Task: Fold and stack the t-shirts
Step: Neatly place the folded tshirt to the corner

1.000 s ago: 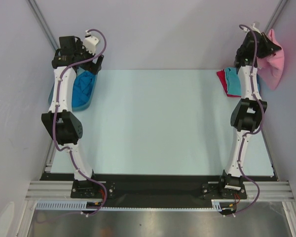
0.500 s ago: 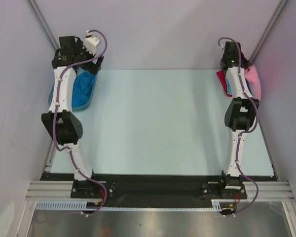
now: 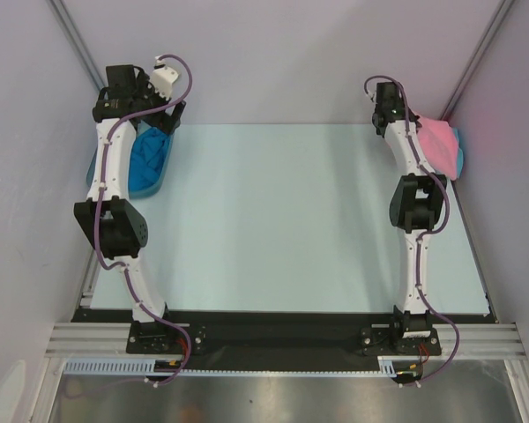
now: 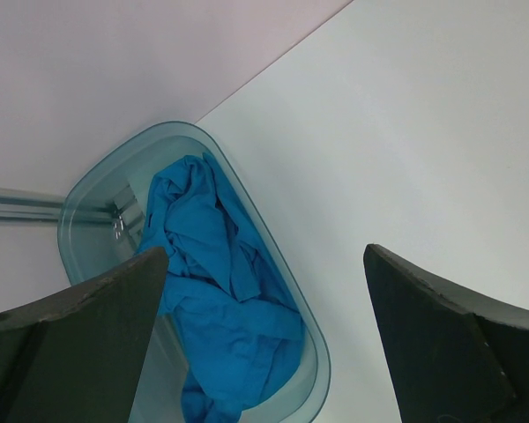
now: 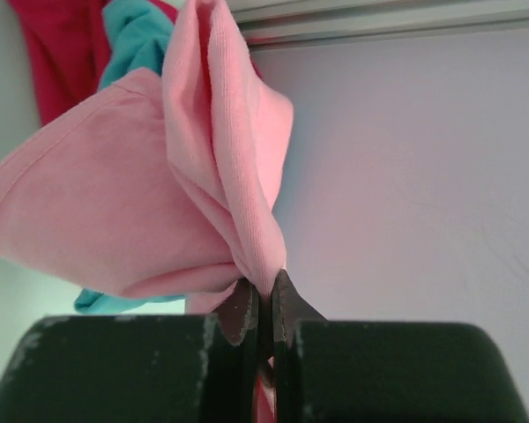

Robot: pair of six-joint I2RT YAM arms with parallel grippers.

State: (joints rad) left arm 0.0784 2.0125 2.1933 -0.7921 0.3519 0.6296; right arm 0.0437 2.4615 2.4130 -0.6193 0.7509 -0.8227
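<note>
My right gripper (image 5: 264, 291) is shut on a fold of the light pink t-shirt (image 5: 132, 220), which hangs from it at the table's far right corner (image 3: 436, 141). Behind the pink cloth lie the turquoise t-shirt (image 5: 141, 35) and the red t-shirt (image 5: 57, 53); from above only a turquoise edge (image 3: 459, 154) shows. The brighter blue t-shirt (image 4: 216, 291) lies crumpled in the translucent tub (image 4: 97, 176) at the far left (image 3: 148, 159). My left gripper (image 4: 264, 335) is open and empty, held above the tub's right rim.
The pale table top (image 3: 282, 220) stretches between the two arms. Grey walls close in at the back and sides, with a metal rail (image 5: 379, 22) along the right wall. The right arm's elbow (image 3: 416, 201) stands over the table's right side.
My right gripper has swung left from the right wall, dragging the pink t-shirt over the turquoise and red shirts. The left arm has not moved.
</note>
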